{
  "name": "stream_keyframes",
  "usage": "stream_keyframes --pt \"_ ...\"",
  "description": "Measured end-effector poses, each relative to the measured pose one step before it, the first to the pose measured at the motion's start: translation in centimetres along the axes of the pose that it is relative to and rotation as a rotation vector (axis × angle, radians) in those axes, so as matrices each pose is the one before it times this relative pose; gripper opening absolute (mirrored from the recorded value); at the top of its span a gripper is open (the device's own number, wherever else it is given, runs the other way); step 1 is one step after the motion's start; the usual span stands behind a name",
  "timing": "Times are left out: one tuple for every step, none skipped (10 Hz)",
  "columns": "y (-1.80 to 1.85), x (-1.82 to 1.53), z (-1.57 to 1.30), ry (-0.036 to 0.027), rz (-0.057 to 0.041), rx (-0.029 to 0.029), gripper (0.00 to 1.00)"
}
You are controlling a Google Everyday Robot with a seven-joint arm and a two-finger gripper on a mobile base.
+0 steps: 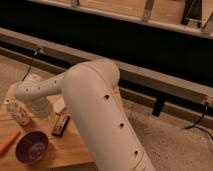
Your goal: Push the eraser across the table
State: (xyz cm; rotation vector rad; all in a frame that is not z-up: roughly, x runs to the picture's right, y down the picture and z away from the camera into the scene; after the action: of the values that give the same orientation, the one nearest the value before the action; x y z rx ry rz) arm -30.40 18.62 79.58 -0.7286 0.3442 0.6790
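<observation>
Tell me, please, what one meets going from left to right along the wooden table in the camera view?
Thin orange stick → round purple bowl → flat black eraser with a reddish strip. The shut gripper, under the white arm at its wrist, sits just left of the eraser, above the light wooden table.

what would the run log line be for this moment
task: push eraser across table | gripper: shut, low over table, beside eraser | eraser: flat on table, contact unclear | nearby: purple bowl
</observation>
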Motion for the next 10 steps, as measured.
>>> stream_keyframes --pt "0.05 -0.068 0.214 0.00368 -0.0037 0.00239 0.0" --pt "-0.041 -0.066 0.441 0.00785 -0.00297 0.00402 0.0" --pt "-0.004 -0.063 0.291 0.00439 -0.00155 0.00154 0.0" --pt "-0.049 -0.104 0.259 0.00319 -0.00125 0.00213 0.0" --pt "-0.085 -0.212 0.296 0.00134 -0.00131 0.0021 0.0" --pt "-0.092 -0.23 0.145 -0.00166 -0.00099 0.00153 0.0" --pt "-0.066 -0.212 0.199 -0.00094 -0.00132 0.00108 0.0" --pt "0.019 -0.187 0.111 -0.00223 -0.00224 0.00012 0.0" --pt "0.05 -0.172 0.121 -0.00307 -0.00274 -0.00127 0.0" --pt "0.036 -0.09 0.145 -0.00209 -0.00279 -0.00202 0.0"
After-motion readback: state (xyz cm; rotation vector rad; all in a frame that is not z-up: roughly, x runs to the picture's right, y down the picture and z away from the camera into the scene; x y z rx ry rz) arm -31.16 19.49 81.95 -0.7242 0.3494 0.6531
